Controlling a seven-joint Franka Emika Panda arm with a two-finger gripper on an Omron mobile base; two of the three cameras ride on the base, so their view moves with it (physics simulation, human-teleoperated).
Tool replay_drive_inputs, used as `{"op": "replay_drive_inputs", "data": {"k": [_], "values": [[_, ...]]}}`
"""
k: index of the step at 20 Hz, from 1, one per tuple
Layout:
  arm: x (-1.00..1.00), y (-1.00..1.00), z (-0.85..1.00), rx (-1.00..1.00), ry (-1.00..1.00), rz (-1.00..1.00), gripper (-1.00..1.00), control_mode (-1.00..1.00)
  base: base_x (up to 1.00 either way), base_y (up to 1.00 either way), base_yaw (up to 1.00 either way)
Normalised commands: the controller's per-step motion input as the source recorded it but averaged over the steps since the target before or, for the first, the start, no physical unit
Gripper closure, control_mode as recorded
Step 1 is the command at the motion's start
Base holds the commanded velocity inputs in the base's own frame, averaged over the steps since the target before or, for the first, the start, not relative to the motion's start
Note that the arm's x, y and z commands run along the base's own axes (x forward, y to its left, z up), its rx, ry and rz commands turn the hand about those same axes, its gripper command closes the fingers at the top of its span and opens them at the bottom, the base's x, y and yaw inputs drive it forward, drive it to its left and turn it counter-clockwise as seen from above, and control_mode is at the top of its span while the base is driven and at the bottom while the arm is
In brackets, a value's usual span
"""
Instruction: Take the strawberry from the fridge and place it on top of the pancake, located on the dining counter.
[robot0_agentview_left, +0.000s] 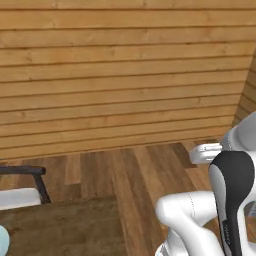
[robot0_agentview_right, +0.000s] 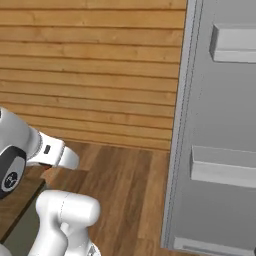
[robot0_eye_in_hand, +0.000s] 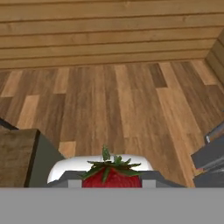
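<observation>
The strawberry (robot0_eye_in_hand: 111, 176), red with a green leafy top, sits at the bottom of the hand view between the fingers of my gripper (robot0_eye_in_hand: 111, 183), which is shut on it. It is held above the wooden floor. The dining counter (robot0_agentview_left: 65, 230) is the dark brown top at the lower left of the left base view, and its corner (robot0_eye_in_hand: 17, 157) lies to the left of the berry in the hand view. The fridge (robot0_agentview_right: 220, 125) rises as a light-grey panel along the right of the right base view. The pancake is out of view.
A wall of wooden planks (robot0_agentview_left: 125, 75) stands ahead, with wood floor (robot0_eye_in_hand: 118, 100) in front of it. A dark-framed seat (robot0_agentview_left: 22, 192) stands by the counter at left. A sliver of pale blue-green (robot0_agentview_left: 2, 241) shows at the left edge on the counter.
</observation>
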Motion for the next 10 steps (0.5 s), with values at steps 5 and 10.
{"op": "replay_drive_inputs", "data": {"k": [5, 10], "values": [[0.00, 0.00, 0.00, 0.00, 0.00, 0.00, 1.00, 1.00, 1.00, 0.07, -0.01], [0.00, 0.00, 0.00, 0.00, 0.00, 0.00, 1.00, 1.00, 1.00, 0.08, -0.02]]}}
